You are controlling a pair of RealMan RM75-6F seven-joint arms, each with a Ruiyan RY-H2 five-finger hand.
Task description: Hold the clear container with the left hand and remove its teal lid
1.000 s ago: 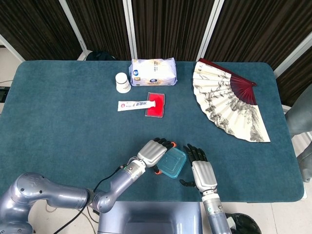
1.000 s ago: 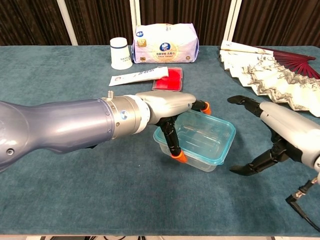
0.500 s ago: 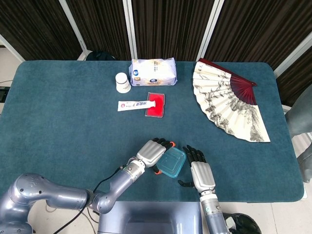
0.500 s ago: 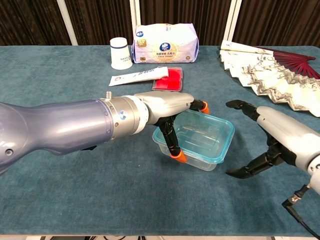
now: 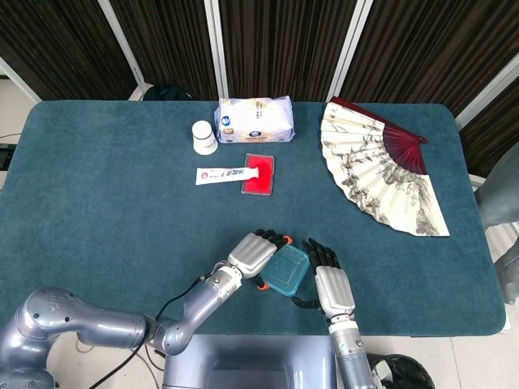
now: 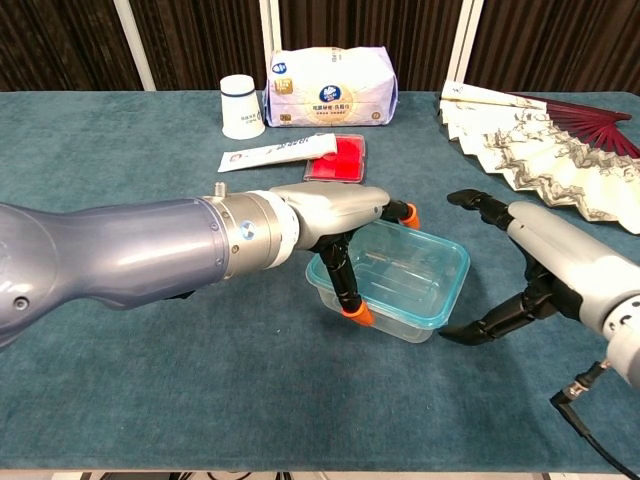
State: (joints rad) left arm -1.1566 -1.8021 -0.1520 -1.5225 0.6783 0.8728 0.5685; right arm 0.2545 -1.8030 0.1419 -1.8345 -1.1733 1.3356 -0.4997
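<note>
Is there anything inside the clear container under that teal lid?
Through the clear container walls in the chest view, nothing shows inside; it looks empty. The teal lid sits on top. The left hand grips across its left end, covering that part of the interior.

Looked like lab or robot test room, not home. Table was covered in teal felt-like cloth, standing before wall of dark slatted panels with white posts. Household props were laid out on cloth: tissue pack, white paper cup, toothpaste tube, red flat case, open paper fan. Cable trailed at table's near edge.
</note>
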